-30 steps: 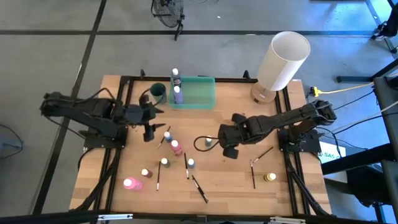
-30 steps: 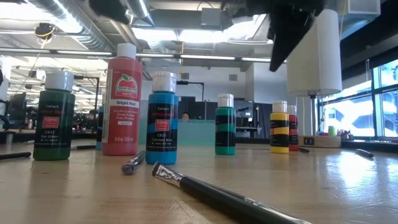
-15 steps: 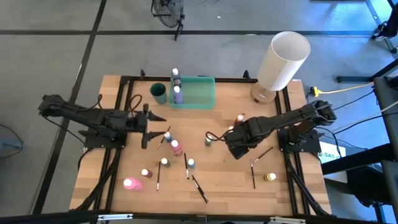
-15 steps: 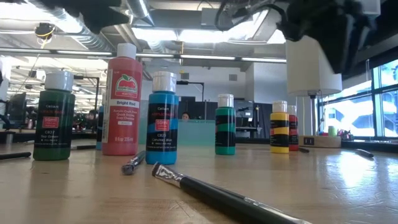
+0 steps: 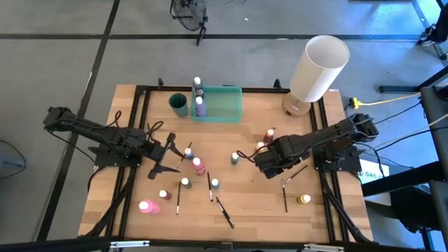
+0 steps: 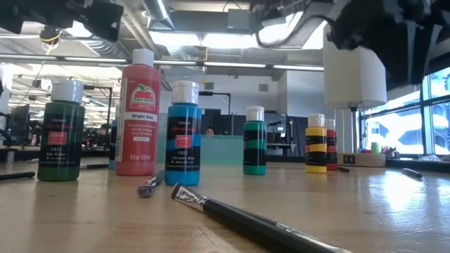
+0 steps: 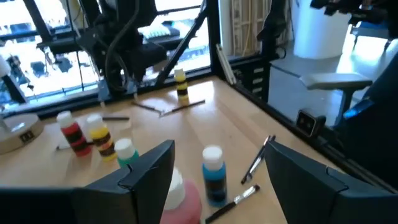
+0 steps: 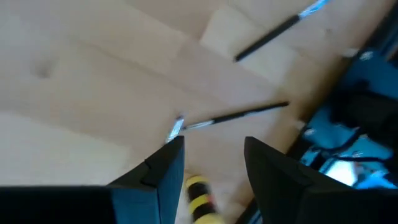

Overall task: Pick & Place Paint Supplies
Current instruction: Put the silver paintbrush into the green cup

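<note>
1. Your left gripper (image 5: 170, 152) sits left of centre in the high view, jaws spread wide and holding nothing, aimed at the red paint bottle (image 5: 197, 166) and the blue bottle (image 7: 213, 173) just beyond.
2. Your right gripper (image 5: 263, 162) hangs right of centre, fingers parted and empty; its wrist view looks down on a paintbrush (image 8: 231, 116) and a yellow bottle (image 8: 201, 200).
3. Two purple bottles (image 5: 200, 105) stand at the green tray (image 5: 227, 105), upper centre.
4. The other bottles and brushes lie scattered over the lower middle of the table (image 5: 252, 203).
5. The white lamp (image 5: 316, 68) stands upper right.
</note>
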Available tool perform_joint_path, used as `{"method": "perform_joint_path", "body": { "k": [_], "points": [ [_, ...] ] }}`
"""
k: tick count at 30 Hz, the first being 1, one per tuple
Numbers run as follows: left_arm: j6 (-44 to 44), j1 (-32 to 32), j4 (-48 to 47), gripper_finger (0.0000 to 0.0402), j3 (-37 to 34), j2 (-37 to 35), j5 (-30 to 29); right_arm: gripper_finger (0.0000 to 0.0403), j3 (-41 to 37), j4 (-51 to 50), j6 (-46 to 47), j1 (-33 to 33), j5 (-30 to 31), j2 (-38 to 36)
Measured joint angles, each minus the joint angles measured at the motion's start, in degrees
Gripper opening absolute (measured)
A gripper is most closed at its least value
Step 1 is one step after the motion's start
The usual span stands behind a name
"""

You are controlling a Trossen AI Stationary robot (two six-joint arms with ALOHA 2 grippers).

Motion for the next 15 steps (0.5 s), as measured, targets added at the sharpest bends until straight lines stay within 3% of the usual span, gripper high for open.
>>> {"method": "perform_joint_path", "body": {
  "k": [5,15],
  "points": [
    [0.02,0.02,-3.26,0.0248,-0.02,0.00,-0.39,0.0169,-7.24,3.45,-1.50,0.00,-3.38,-0.02],
    [1.03,0.02,-3.54,0.0248,-0.02,0.04,-0.52,0.0169,-16.65,23.98,-10.41,0.00,-9.25,-0.02]
  ]
}}
